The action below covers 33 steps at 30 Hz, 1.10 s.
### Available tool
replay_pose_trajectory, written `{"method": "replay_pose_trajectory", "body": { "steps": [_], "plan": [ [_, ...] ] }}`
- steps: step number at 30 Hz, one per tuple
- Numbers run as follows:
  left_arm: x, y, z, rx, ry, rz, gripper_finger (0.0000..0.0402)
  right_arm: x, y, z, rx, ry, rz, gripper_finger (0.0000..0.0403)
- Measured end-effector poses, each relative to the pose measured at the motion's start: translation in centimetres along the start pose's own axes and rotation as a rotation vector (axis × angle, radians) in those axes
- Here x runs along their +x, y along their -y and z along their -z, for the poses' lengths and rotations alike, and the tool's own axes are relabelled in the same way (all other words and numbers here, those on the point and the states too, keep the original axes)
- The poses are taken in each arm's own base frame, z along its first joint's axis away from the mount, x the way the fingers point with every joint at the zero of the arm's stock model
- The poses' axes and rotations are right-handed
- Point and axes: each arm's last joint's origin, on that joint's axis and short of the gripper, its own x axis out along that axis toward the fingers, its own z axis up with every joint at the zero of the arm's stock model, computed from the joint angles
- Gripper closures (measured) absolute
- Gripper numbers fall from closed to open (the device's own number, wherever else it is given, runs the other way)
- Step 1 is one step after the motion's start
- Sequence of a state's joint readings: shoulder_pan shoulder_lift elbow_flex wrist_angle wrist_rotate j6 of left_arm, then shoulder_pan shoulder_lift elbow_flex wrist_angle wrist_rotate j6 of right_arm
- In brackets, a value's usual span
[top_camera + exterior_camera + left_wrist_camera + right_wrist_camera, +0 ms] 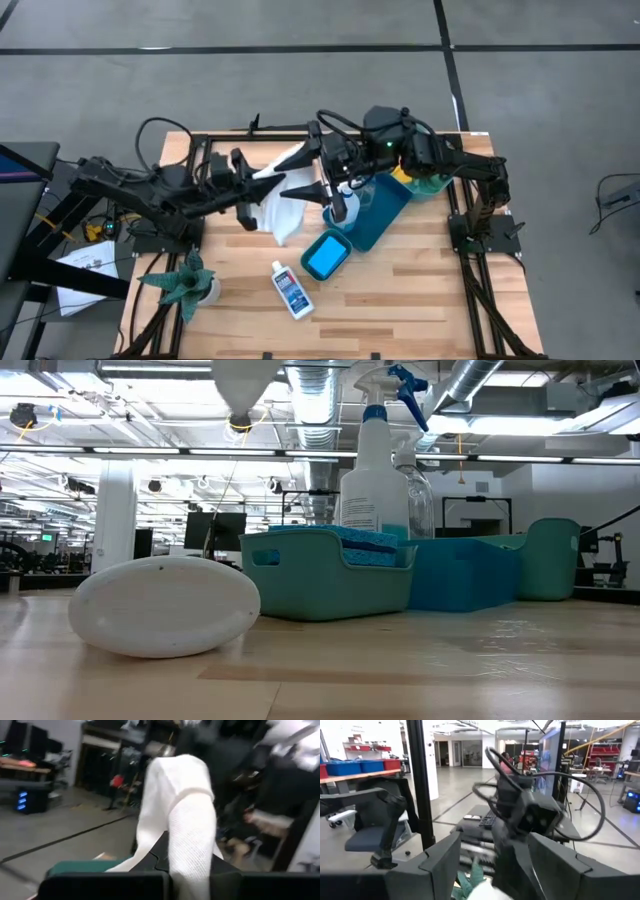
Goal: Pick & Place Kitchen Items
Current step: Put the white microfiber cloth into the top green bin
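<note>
Landmark: the long dark-teal plastic bin (pixel 385 212), lying aslant at the centre-right of the wooden slatted table (pixel 400 300).

1. Green spiky star-shaped plant in a pale pot (pixel 185 283): far to the left of the bin, at the table's near-left corner.
2. Left gripper (pixel 268 172): left of the bin, raised over the table, its fingers pinched together on the white cloth.
3. White woven cloth (pixel 278 208): left of the bin, one end caught in the left gripper, the rest hanging well above the boards. In the left wrist view it rises as a pale fold (pixel 187 825) between the dark fingers.
4. Small white bottle with a blue label (pixel 291 289): lying flat, left of the bin and nearer the table's front edge; it shows end-on as a white oval (pixel 165 606) in the low view.
5. Small teal tray holding blue rectangular sponges (pixel 326 256): just beside the bin's near end.
6. Right gripper (pixel 314 190): at the bin's left side, fingers apart, the white cloth seen between them.
7. White spray bottle with a blue trigger (pixel 376 465): standing upright by the bin, beside a clear plastic bottle (pixel 418 495).
8. Teal round tub (pixel 428 184): at the bin's far right end, a yellow pad (pixel 401 173) showing at its edge.
</note>
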State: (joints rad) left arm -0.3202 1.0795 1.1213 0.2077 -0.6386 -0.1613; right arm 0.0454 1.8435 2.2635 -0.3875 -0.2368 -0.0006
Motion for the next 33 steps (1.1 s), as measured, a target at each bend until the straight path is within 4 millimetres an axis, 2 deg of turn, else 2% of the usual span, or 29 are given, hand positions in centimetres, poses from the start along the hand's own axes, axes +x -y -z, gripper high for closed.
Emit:
{"method": "replay_pose_trajectory", "body": {
  "steps": [7,14,28,33],
  "plan": [
    [0.0,0.6,-1.0,-0.059,0.079,0.161,0.0398,0.0,0.0,0.4,-0.014,-0.036,0.06,0.0178],
    [-0.2,0.9,-2.0,-0.043,0.173,0.218,0.0398,0.3,0.1,0.5,-0.022,-0.039,0.081,0.0178],
    [-0.1,0.4,-2.9,-0.03,0.258,0.207,0.0398,0.5,0.2,0.7,0.008,-0.035,0.092,0.0179],
    [-0.1,0.4,-2.9,-0.03,0.258,0.207,0.0398,0.5,0.2,0.7,0.008,-0.036,0.111,0.0213]
  ]
}}
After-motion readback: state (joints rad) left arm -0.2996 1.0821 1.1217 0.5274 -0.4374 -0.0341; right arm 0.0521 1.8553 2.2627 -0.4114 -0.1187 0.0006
